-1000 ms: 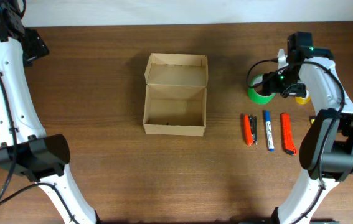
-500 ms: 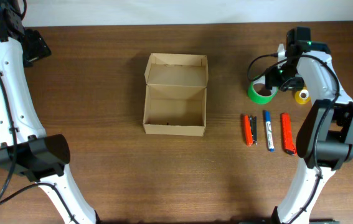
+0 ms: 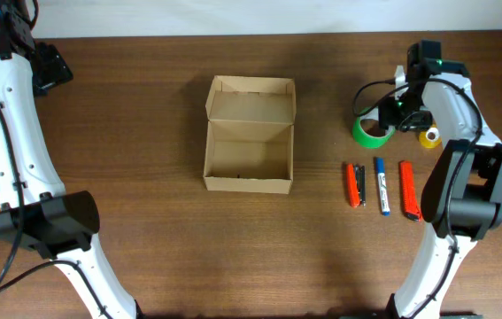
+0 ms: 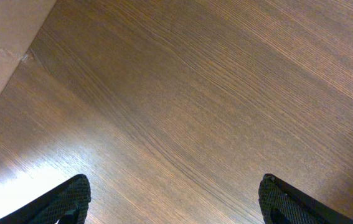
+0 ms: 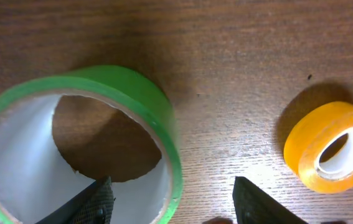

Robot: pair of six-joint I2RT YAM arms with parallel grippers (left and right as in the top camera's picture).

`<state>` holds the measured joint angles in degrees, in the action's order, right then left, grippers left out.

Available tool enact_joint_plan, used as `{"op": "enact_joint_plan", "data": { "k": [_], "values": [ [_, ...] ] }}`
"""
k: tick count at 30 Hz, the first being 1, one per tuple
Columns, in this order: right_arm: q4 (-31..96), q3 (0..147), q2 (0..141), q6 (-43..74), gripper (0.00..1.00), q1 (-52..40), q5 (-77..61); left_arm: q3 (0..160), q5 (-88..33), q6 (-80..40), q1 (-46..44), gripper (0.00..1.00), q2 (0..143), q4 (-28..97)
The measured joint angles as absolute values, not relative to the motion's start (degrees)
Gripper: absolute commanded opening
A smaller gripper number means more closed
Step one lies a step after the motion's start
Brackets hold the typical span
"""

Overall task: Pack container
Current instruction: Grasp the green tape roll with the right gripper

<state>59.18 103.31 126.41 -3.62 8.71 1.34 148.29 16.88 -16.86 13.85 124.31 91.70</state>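
The container (image 3: pixel 249 133) is an open tan cardboard box at mid-table, its flap lid folded back, and looks empty. A green tape roll (image 3: pixel 371 131) lies flat at the right, with a small yellow tape roll (image 3: pixel 429 138) beside it. My right gripper (image 3: pixel 397 118) is open and straddles the green roll's wall (image 5: pixel 164 124): one finger inside the ring, one outside. The yellow roll also shows in the right wrist view (image 5: pixel 332 155). My left gripper (image 4: pixel 170 199) is open over bare wood at the far left, with a box corner (image 4: pixel 2 56) in its view.
Below the rolls lie several items: an orange-and-black one (image 3: pixel 352 183), a blue-and-white marker (image 3: pixel 382 186) and an orange one (image 3: pixel 409 190). The left arm's base (image 3: pixel 42 221) stands at the front left.
The right gripper moved slightly down over the green roll, uncovering the yellow roll. The right gripper is now closing. The left arm stayed still.
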Motion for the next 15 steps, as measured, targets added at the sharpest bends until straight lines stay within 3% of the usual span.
{"op": "enact_joint_plan", "data": {
  "k": [2, 4, 11, 15],
  "values": [
    [59.81, 103.31, 127.26, -3.51, 0.58, 9.02, 1.34, 148.29, 16.88, -16.86, 13.85, 0.86, 124.31, 91.90],
    [59.88, 103.31, 128.27, -3.11, 0.43, 9.26, 1.50, 148.29, 16.88, -16.86, 13.85, 0.86, 124.31, 91.94],
    [60.05, 103.31, 128.75, -3.38, 0.33, 9.34, 1.52, 148.29, 16.86, -16.86, 13.85, 0.86, 124.31, 91.98],
    [60.14, 103.31, 128.75, -3.20, 0.13, 9.37, 1.65, 148.29, 16.86, -16.86, 13.85, 0.86, 124.31, 92.01]
  ]
}}
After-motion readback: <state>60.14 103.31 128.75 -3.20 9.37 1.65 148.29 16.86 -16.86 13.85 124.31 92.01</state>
